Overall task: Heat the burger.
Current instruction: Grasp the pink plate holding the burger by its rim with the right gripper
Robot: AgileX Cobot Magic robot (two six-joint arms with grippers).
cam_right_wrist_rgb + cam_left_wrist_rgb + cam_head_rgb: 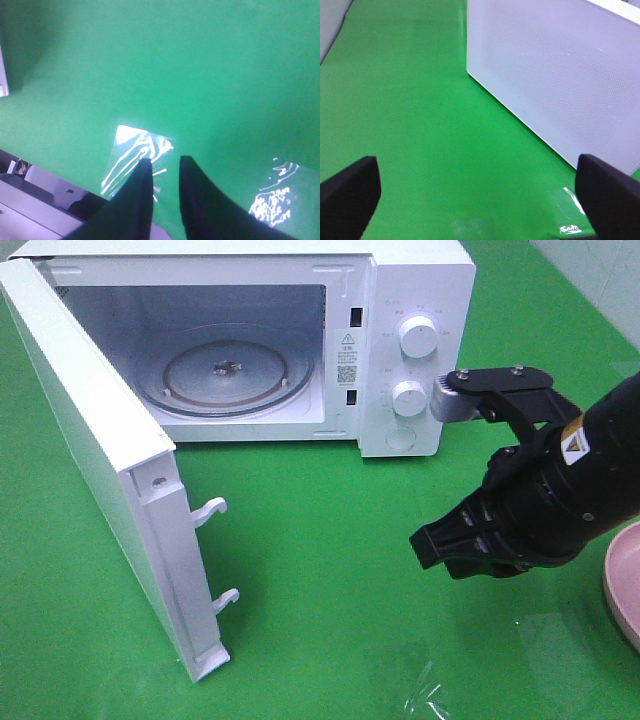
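Observation:
The burger is out of view in all three views. My right gripper [432,548] hangs over the green cloth to the right of the open microwave [420,300], pointing down toward the front left. In the right wrist view its two dark fingertips [145,172] stand a narrow gap apart with nothing between them, right gripper [164,162] open. My left gripper [480,200] is wide open and empty beside the outer face of the microwave door [560,75]; the left arm does not show in the exterior view.
The microwave door [90,440] swings far out toward the front left, with two white latch hooks [212,508] on its edge. A glass turntable [225,370] lies inside. The rim of a pink plate [625,580] shows at the right edge.

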